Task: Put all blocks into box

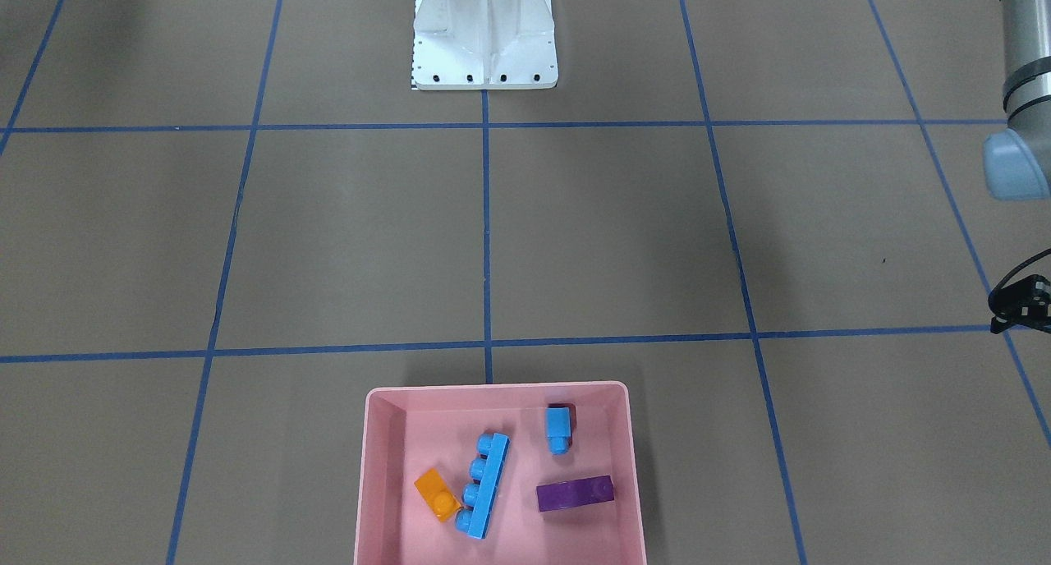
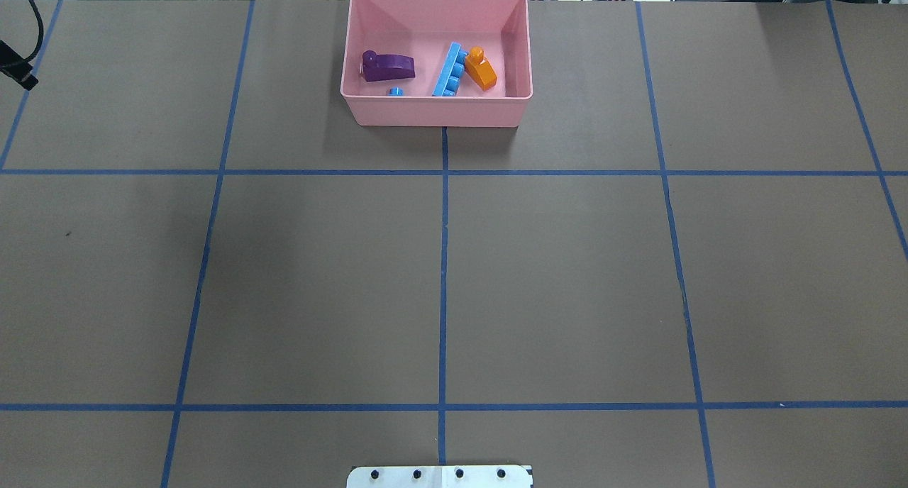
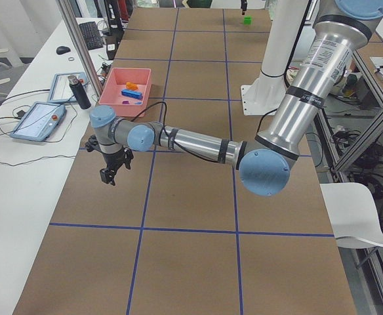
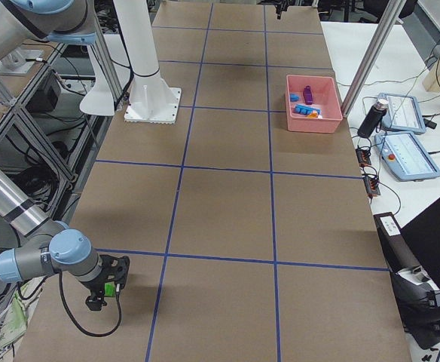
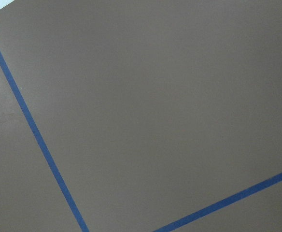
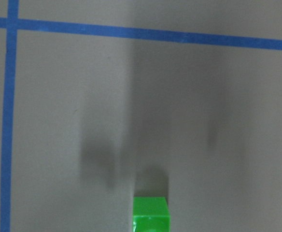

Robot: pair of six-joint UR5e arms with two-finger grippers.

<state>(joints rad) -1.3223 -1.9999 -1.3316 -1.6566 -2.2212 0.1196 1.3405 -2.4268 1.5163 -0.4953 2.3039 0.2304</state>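
Four blocks are seen inside the pink box [image 1: 379,466], which stands on the brown table [image 2: 567,275] at the edge far from the white robot base [image 1: 484,35]. The orange block [image 1: 436,493] lies on its side, touching the long blue block [image 1: 486,487], which is set slantwise near the middle of the box. The small blue block [image 1: 558,428] is placed close to the wall that faces the robot. The purple block [image 1: 575,493] lies apart from the others. The green block [image 6: 150,212] is found well away from the box, at the table's end on the robot's right, directly under the right gripper [image 4: 103,290].

The right arm is stretched low, its forearm sloped down to the wrist, and the gripper is pointed down at the table with the green block below its fingers. The block is not clamped; the fingers are wide open.

The left arm is bent at the elbow, with the forearm held nearly level across the table. The left gripper [image 3: 109,172] is hung downward above the table, near the left end. Only bare table and blue tape lines [image 5: 35,130] are shown by its wrist camera. Its fingers are wide apart.
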